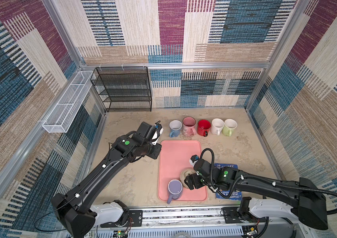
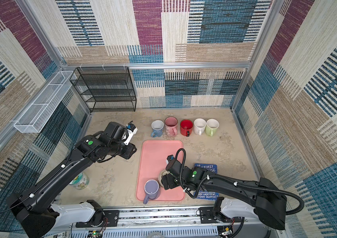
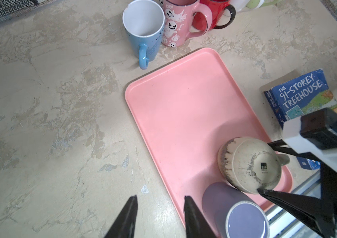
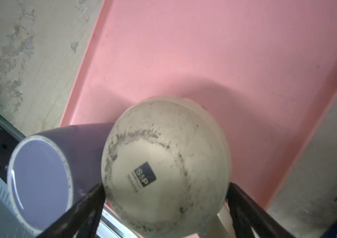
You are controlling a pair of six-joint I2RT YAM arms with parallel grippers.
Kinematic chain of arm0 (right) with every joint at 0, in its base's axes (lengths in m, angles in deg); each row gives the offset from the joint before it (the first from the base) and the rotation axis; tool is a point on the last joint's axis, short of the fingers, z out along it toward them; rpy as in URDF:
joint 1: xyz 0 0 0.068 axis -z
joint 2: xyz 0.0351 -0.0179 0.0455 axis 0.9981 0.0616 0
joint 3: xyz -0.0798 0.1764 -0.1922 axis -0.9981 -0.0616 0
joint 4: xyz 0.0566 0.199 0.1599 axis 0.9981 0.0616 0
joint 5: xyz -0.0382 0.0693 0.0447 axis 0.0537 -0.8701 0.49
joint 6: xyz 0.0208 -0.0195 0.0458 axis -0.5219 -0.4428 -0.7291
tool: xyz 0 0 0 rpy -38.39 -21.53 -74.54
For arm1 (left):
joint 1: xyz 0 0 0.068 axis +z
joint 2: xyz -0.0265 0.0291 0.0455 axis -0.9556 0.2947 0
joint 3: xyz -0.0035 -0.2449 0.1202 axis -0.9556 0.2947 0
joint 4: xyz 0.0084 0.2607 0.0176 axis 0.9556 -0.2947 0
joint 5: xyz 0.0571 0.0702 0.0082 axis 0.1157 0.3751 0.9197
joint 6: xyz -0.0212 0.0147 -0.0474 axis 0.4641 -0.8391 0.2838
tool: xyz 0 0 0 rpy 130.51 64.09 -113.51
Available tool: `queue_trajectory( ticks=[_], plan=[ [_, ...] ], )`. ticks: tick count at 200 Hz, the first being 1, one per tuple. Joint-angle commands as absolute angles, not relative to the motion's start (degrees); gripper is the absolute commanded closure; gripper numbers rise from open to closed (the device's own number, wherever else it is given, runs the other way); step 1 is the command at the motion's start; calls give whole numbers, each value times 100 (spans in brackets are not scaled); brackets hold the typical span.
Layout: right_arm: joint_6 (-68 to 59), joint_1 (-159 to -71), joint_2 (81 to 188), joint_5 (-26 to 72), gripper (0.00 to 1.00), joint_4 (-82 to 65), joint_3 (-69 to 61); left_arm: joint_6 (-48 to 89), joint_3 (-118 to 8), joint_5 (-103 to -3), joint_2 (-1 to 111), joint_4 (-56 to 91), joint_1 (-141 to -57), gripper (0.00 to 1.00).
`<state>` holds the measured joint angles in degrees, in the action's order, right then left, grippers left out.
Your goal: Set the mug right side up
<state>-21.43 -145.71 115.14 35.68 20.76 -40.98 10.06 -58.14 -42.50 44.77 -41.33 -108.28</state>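
Top views: wrist of right arm point(image 1: 204, 171) covers most of beige mug point(image 1: 184, 174); you see only left sliver. Right gripper point(image 4: 164, 188) jaws are visible there. Right wrist view: fingers point(image 4: 87, 206) flank mug, but you can't tell whether they press on it; handle cut off at picture edge. Same arm hides middle of book point(image 1: 228, 168). Left arm point(image 2: 60, 171) covers part of jar point(image 2: 79, 181), near left; label unreadable. Left wrist view: white mug point(image 3: 238, 4) and green mug point(image 3: 255, 2) cut off at edge; purple mug point(image 3: 244, 216) handle out of sight.

On the tray's point(image 1: 175, 156) near end an upturned mug point(image 3: 250, 164) stands just beside a taller mug point(image 1: 174, 188). Behind the tray stand five mugs point(image 1: 203, 126) in a row; right of it lies a book point(image 3: 299, 92).
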Motion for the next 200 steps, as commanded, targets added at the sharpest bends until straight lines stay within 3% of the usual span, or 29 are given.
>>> queue_trajectory(
  ticks=[1,103,200],
  plan=[
    [-2358,-14585,11695,3719,10,2227,-4116,1097,-5697,-4282,4338,-4045,-10828,58],
    [-2195,-13861,12910,4242,19,1697,-3403,1232,-4908,-4537,3462,-4045,-10828,58],
    [-1381,-13270,13579,3995,11,1521,-2569,1312,-4181,-4578,3085,-3897,-10828,57]
  ],
)
